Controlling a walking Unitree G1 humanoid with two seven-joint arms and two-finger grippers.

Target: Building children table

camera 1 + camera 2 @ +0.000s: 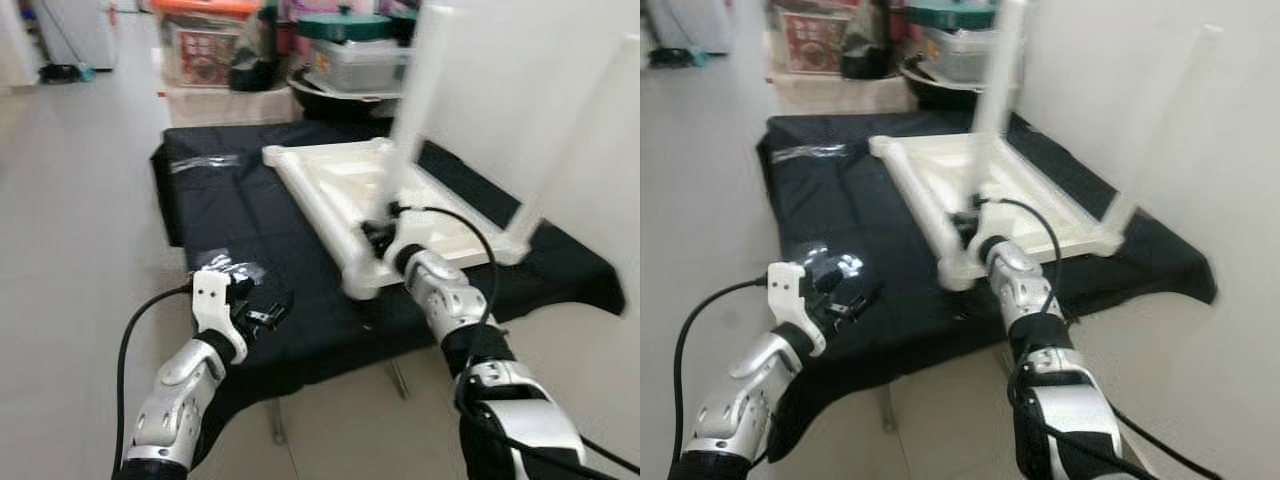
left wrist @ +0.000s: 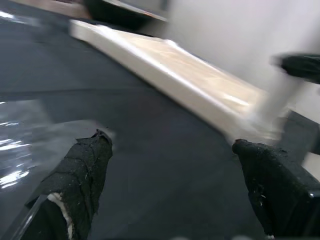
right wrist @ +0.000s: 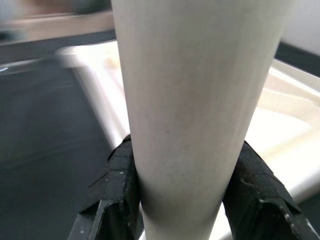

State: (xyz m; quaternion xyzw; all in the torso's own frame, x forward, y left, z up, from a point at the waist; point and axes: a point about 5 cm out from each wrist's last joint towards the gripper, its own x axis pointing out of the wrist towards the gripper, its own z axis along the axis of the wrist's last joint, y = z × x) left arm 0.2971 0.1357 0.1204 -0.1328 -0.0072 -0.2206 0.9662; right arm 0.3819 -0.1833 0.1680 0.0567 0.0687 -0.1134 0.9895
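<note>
Nearest the camera, the left gripper point(image 1: 262, 305) hovered over the near-left part of the black cloth point(image 1: 260, 215) that draped the bench, its fingers point(image 2: 80, 180) spread wide apart and holding nothing. A crumpled piece of clear plastic film point(image 2: 20, 150) lay on the cloth just beside one of them.

To the right and a little farther in, the right gripper point(image 1: 382, 236) reached to the near corner of the white children's table point(image 1: 345, 185), which lay upside down on the cloth with its frame facing up. Its fingers point(image 3: 120, 185) were pressed against either side of a white table leg point(image 3: 195, 100), pinching it low down near where it met the upturned frame. That leg point(image 1: 415, 100) stood roughly upright, leaning slightly, rising from the near side of the frame. A second white leg point(image 1: 570, 150) stood at the right corner of the frame, close to the white wall point(image 1: 520, 90). A black cable point(image 1: 455, 225) looped from the right wrist over the frame.

Farther along the cloth, a strip of clear tape or film point(image 1: 205, 162) lay near the far-left edge.

Beyond the bench, a blurred cluster of storage stood on a raised surface with a pale cover: a box with a red and white label point(image 1: 200, 50), a dark bag point(image 1: 255, 55), and a grey container with a green lid point(image 1: 350, 45).
</note>
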